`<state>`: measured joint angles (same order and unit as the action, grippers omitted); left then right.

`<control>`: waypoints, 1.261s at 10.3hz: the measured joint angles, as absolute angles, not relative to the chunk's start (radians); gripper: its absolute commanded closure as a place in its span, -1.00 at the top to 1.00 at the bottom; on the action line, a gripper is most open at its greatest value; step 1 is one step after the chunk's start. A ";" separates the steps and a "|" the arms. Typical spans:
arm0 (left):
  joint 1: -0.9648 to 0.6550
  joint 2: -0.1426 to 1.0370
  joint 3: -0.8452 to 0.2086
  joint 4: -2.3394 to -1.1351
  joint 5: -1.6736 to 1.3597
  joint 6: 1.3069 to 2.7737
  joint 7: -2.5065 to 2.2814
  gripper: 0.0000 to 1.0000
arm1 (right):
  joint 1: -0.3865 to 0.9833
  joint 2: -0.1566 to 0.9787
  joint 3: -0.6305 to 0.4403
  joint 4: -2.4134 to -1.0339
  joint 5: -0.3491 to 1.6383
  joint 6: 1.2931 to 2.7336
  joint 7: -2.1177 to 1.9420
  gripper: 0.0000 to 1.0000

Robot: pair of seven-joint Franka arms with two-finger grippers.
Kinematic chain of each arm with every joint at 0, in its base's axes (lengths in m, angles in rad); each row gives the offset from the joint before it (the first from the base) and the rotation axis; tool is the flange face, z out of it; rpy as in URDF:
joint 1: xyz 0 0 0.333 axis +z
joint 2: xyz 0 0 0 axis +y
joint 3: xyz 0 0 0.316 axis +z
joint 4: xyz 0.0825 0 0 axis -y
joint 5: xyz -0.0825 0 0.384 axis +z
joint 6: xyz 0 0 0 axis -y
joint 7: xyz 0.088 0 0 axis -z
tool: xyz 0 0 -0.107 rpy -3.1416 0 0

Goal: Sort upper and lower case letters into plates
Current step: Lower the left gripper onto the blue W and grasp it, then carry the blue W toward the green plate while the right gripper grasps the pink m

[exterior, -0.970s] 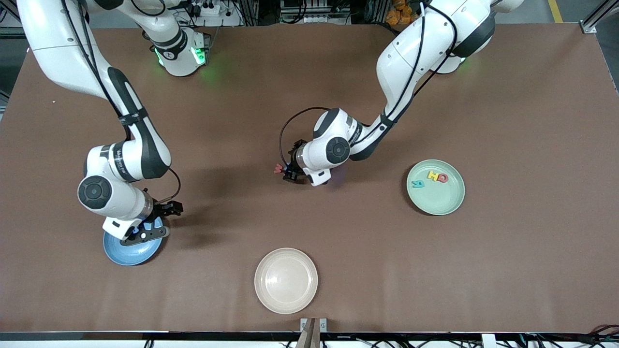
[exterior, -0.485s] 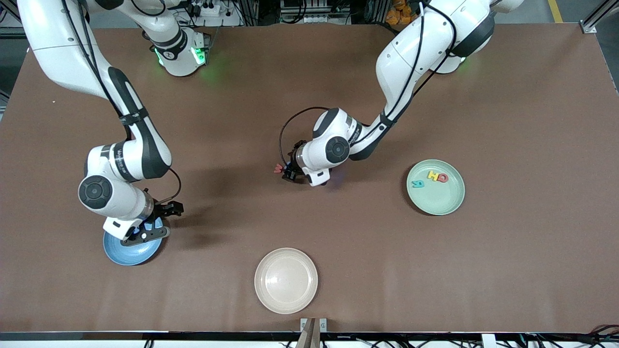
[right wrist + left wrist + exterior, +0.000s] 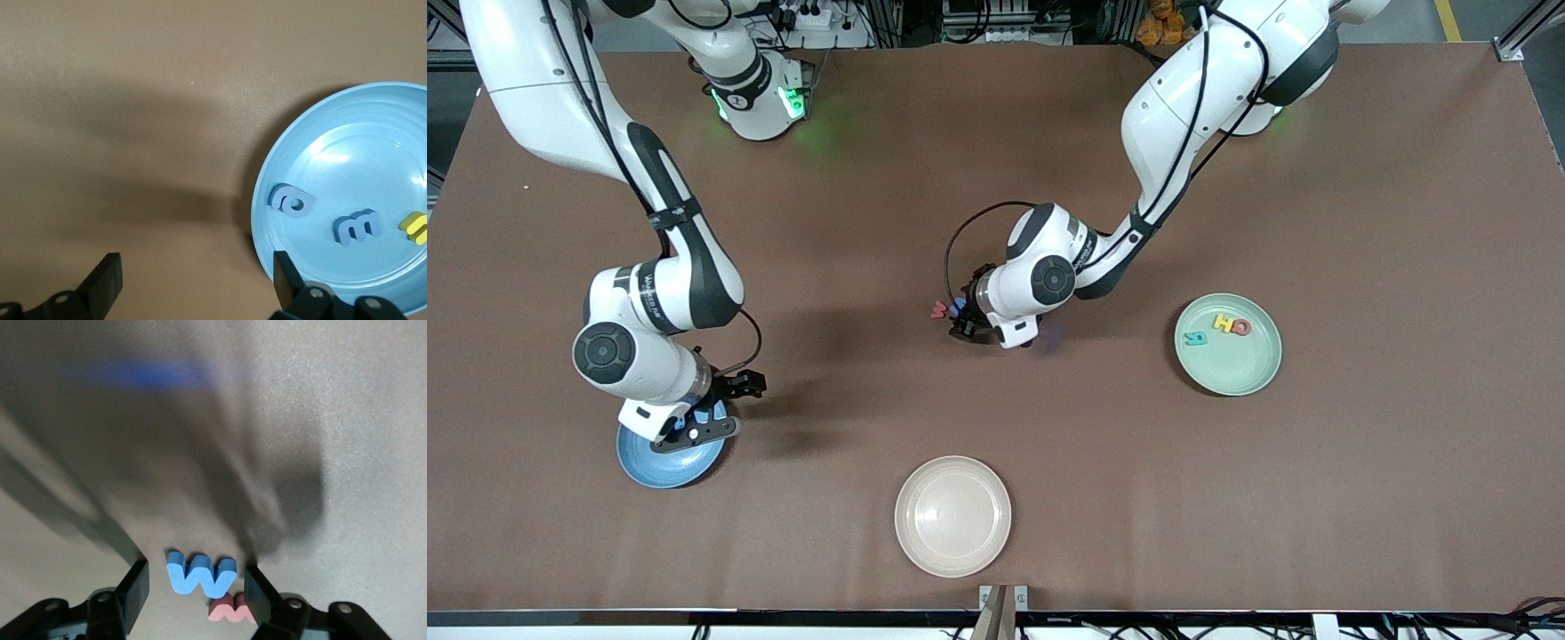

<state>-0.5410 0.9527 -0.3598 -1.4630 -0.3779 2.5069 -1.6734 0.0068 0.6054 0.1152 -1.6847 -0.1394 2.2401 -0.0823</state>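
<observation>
Left gripper (image 3: 193,593) spread wide around blue letter W (image 3: 200,575) at mid-table, red letter (image 3: 230,611) beside | right gripper (image 3: 193,283) spread, empty, over blue plate (image 3: 373,160) rim | green plate (image 3: 1228,345) holds three letters

Even overhead light is falling on the brown matte surface (image 3: 1387,498), with both arms casting soft, dark shadows. Green indicator glow is spilling near the bases. The left wrist view is smearing with blur in its shadowed part. The glossy round blue plate (image 3: 373,153) is catching white glare.
</observation>
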 measured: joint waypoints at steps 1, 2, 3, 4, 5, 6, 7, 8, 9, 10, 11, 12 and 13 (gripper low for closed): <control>-0.541 0.952 -0.360 -1.463 -0.378 2.506 -1.673 0.19 | 0.007 0.605 0.115 -1.684 -0.139 2.240 -0.082 1.00; -0.541 0.951 -0.359 -1.463 -0.379 2.502 -1.673 0.13 | 0.008 0.605 0.115 -1.684 -0.139 2.240 -0.082 1.00; -0.541 0.951 -0.359 -1.463 -0.379 2.501 -1.673 0.08 | 0.008 0.605 0.115 -1.683 -0.139 2.240 -0.082 1.00; -0.541 0.950 -0.359 -1.463 -0.379 2.496 -1.673 0.03 | 0.008 0.605 0.116 -1.682 -0.139 2.240 -0.082 1.00; -0.541 0.950 -0.359 -1.463 -0.380 2.493 -1.673 -0.15 | 0.009 0.605 0.116 -1.680 -0.139 2.240 -0.082 1.00; -0.541 0.950 -0.359 -1.463 -0.381 2.488 -1.673 -0.27 | 0.011 0.605 0.116 -1.679 -0.139 2.240 -0.082 1.00; -0.541 0.947 -0.359 -1.463 -0.382 2.481 -1.673 -0.37 | 0.013 0.605 0.116 -1.678 -0.139 2.240 -0.082 1.00; -0.541 0.947 -0.359 -1.463 -0.382 2.481 -1.673 -0.45 | 0.015 0.605 0.116 -1.678 -0.139 2.240 -0.082 1.00; -0.541 0.947 -0.359 -1.463 -0.383 2.481 -1.673 -0.49 | 0.018 0.605 0.116 -1.678 -0.139 2.240 -0.082 1.00; -0.541 0.947 -0.359 -1.463 -0.383 2.481 -1.673 -0.51 | 0.021 0.605 0.116 -1.678 -0.139 2.240 -0.082 1.00; -0.540 0.947 -0.359 -1.463 -0.383 2.482 -1.673 -0.51 | 0.022 0.605 0.116 -1.678 -0.139 2.240 -0.082 1.00; -0.537 0.947 -0.358 -1.463 -0.383 2.484 -1.673 -0.51 | 0.023 0.605 0.116 -1.678 -0.139 2.240 -0.079 1.00; -0.532 0.947 -0.357 -1.460 -0.383 2.485 -1.673 -0.51 | 0.024 0.605 0.117 -1.678 -0.138 2.240 -0.067 1.00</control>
